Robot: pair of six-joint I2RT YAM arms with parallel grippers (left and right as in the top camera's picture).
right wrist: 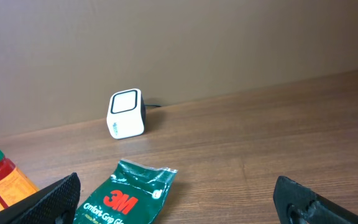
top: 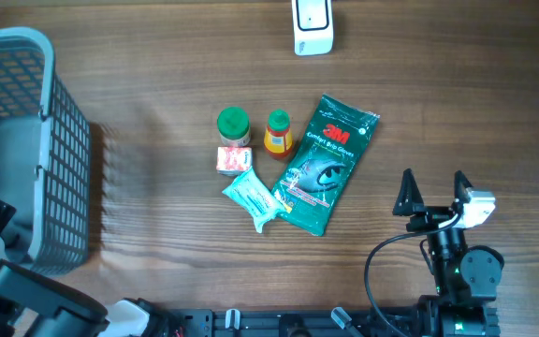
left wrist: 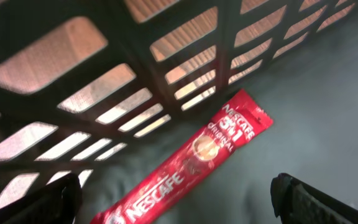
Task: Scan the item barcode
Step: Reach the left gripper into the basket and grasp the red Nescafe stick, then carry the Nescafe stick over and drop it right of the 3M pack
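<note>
We have both grippers wide open and empty: right gripper (top: 432, 178) by the table's (top: 157, 245) near right corner, left gripper (left wrist: 176, 185) inside the basket (top: 65, 168) above a Nescafe sachet (left wrist: 199, 154). Pinching the flat 3M glove packet (top: 326, 164), likely our item, could slip or drag the tissue pack (top: 254, 198) touching it. It lies mid-table, long axis diagonal, header pointing toward the far edge and the scanner (top: 313, 26).

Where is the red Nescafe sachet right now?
It lies inside the grey basket at the far left of the overhead view; the left wrist view shows the Nescafe sachet flat on its floor, beside the mesh wall.
</note>
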